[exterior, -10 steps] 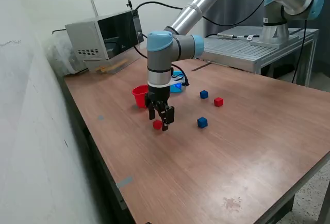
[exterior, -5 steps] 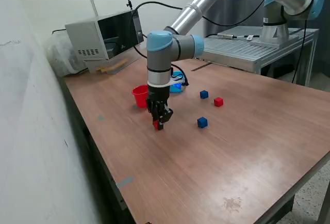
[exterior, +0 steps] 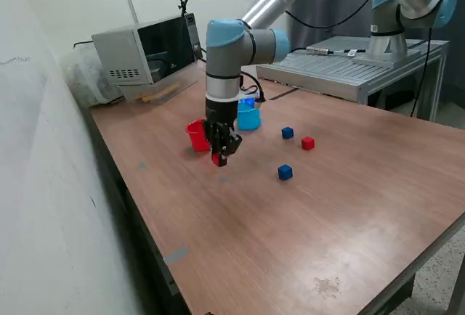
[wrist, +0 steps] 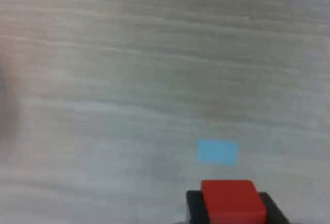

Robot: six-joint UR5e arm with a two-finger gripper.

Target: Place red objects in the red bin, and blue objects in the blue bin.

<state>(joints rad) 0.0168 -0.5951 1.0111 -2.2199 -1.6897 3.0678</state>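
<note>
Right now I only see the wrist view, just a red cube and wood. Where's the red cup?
Observer: The red cup stands right beside the gripper, toward the exterior view's left.
Operator: And the blue cup?
Observer: The blue cup stands farther back, on the red cup's other side, toward the exterior view's right.
Operator: Any more cubes?
Observer: Three lie on the table: two blue cubes and a loose red cube, off to the exterior view's right.

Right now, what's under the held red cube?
Bare wooden table and a small light blue patch on it. The red cube hangs clear in the gripper; whatever lies straight below is covered.
</note>
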